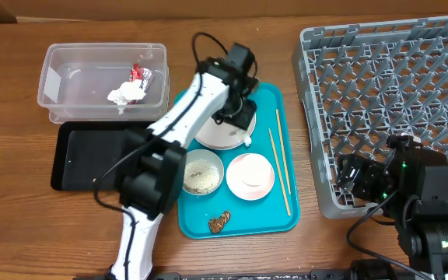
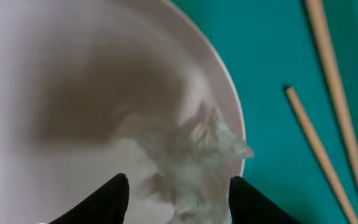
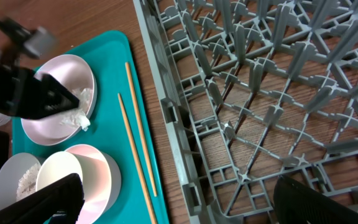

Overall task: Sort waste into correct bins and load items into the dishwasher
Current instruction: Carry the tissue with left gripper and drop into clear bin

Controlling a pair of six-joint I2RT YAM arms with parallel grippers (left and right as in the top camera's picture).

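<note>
My left gripper [image 2: 178, 182] is open low over the white plate [image 2: 61, 93] on the teal tray, its jaws either side of a crumpled whitish scrap [image 2: 197, 155] at the plate's rim. In the overhead view the gripper [image 1: 236, 105] covers much of the plate [image 1: 220, 136]. The clear tub [image 1: 61, 74] holds a crumpled napkin [image 1: 127, 93] and a red foil wrapper [image 1: 138, 74]. A bowl of rice [image 1: 201, 175], a pink bowl [image 1: 250, 175], chopsticks [image 1: 282, 163] and a brown lump [image 1: 219, 223] lie on the tray. My right gripper [image 3: 179, 193] is open and empty over the grey rack's [image 1: 395, 93] near left corner.
The black tray [image 1: 84, 159] lies in front of the clear tub, left of the teal tray [image 1: 274, 105]. The rack takes up the right side of the table. My right arm's base [image 1: 426, 210] sits at the front right.
</note>
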